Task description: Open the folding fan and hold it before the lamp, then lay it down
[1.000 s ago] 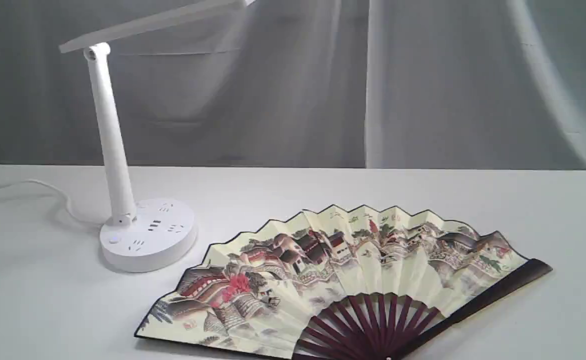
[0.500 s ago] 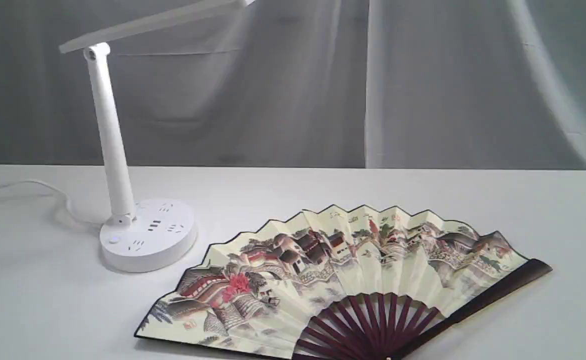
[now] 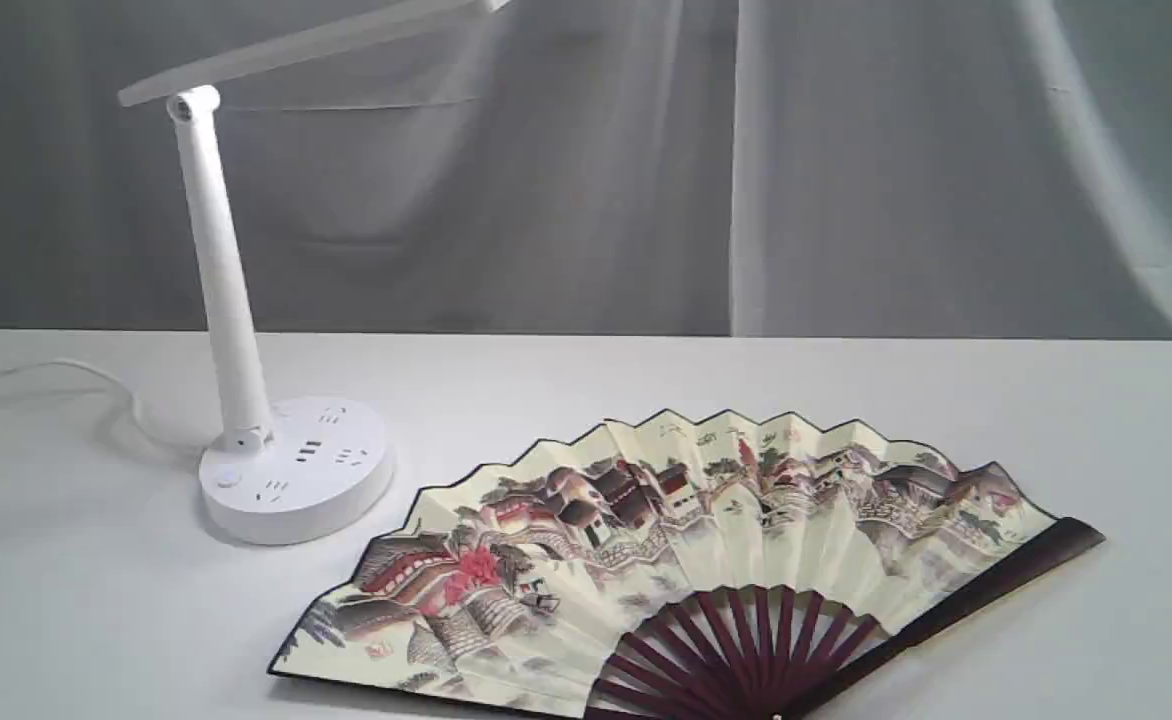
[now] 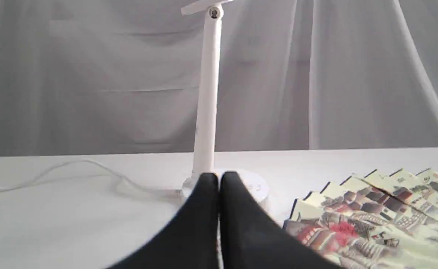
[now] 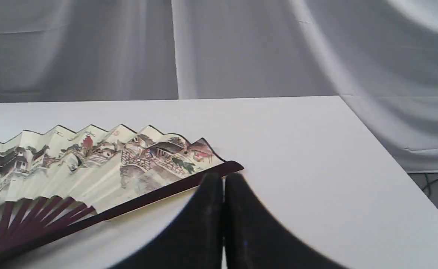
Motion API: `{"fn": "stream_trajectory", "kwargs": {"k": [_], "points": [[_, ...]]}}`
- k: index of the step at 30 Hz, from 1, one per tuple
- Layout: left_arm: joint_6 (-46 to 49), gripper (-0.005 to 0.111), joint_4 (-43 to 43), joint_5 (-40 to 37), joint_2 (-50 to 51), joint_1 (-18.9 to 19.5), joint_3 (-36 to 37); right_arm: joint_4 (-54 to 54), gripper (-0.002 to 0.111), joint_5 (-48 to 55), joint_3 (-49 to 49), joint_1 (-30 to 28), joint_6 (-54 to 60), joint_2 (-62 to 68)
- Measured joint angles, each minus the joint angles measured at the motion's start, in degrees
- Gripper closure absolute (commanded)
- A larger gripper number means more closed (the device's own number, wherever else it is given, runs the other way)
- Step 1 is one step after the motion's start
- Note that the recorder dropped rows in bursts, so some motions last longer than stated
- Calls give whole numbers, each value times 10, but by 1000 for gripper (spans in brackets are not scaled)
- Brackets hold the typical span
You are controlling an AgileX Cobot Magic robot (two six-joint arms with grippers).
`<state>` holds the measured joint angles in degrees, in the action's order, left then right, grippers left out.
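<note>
left gripper (image 4: 219, 176) closed, empty, right gripper (image 5: 223, 177) closed, seemingly off fan (image 5: 92, 168)

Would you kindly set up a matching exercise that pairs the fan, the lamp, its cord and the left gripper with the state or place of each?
Things: 1 fan; 2 lamp; 3 cord; 4 left gripper.
States: A shut and empty; B spread open, flat on the table; C standing on its base; D lying loose, leading away from the lamp.
Pairs: 1-B; 2-C; 3-D; 4-A.
</note>
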<state>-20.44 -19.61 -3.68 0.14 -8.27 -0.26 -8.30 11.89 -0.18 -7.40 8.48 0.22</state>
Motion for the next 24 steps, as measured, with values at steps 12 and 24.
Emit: {"fn": "stream_trajectory", "kwargs": {"k": [12,24], "points": [[200,107,184,-44,0,0,0,0,108,0,0,0,0,0],[207,107,190,-45,0,0,0,0,108,0,0,0,-1,0]]}}
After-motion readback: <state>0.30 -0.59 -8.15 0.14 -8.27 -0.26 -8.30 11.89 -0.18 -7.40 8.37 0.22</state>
